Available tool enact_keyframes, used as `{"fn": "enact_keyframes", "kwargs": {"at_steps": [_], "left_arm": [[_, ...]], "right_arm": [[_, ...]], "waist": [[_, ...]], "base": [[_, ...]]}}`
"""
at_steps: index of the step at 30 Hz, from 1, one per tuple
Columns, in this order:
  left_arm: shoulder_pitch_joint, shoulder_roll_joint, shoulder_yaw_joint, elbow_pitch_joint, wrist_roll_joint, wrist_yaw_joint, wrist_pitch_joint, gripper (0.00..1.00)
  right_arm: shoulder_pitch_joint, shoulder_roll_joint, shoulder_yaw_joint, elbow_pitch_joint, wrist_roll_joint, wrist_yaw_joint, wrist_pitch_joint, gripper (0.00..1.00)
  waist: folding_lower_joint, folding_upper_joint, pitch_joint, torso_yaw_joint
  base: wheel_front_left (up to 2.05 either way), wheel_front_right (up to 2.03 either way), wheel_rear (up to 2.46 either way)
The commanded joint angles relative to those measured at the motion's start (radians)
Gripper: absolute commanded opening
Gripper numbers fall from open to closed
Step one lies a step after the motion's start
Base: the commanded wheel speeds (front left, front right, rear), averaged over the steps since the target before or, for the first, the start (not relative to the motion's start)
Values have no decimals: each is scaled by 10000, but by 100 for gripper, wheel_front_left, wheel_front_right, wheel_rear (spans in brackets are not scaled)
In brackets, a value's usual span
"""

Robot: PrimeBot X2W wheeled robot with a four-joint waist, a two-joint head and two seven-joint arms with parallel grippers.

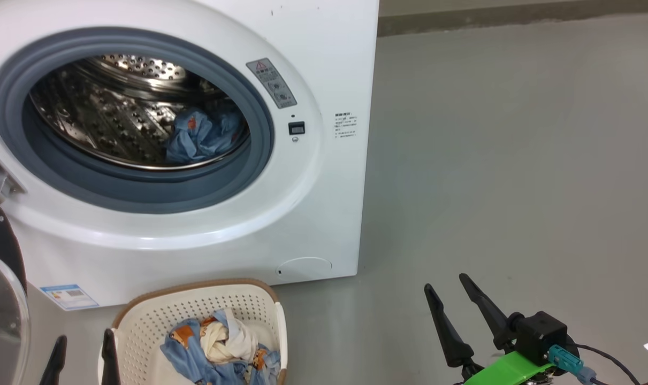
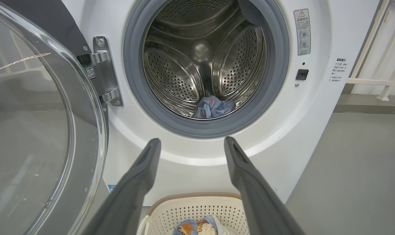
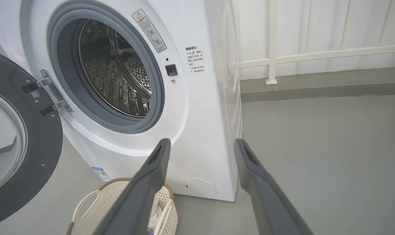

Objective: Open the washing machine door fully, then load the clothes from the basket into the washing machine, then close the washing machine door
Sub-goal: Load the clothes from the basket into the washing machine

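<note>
The washing machine (image 1: 324, 176) stands with its door (image 1: 2, 299) swung open to the left, glass bulge facing out. One light blue printed piece (image 1: 200, 136) lies in the steel drum's bottom. On the floor in front sits the cream basket (image 1: 158, 315), holding more clothes (image 1: 216, 345), blue print bundled with white cloth. My left gripper (image 1: 84, 336) is open just left of the basket, empty. My right gripper (image 1: 446, 283) is open over bare floor to the right. In the left wrist view the left gripper (image 2: 192, 140) points at the drum mouth above the basket (image 2: 190, 215).
Grey floor (image 1: 516, 160) stretches to the machine's right. A white railing (image 3: 272, 49) and a low kerb run along the wall behind. The open door (image 2: 37, 130) takes up the space left of the basket. A round flap (image 1: 304, 267) sits low on the machine front.
</note>
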Motion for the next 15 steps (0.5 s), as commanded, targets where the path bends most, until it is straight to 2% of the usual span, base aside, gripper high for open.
{"fn": "enact_keyframes", "kwargs": {"at_steps": [1, 15], "left_arm": [[69, 66, 373, -428, 127, 90, -51, 100], [1017, 29, 275, -772, -33, 277, -51, 100]], "right_arm": [[45, 38, 202, -235, -78, 16, -76, 100], [360, 38, -16, -362, -124, 16, -76, 100]], "waist": [[0, 0, -166, -23], [0, 0, -314, 42]], "base": [[0, 0, 0], [0, 0, 0]]}}
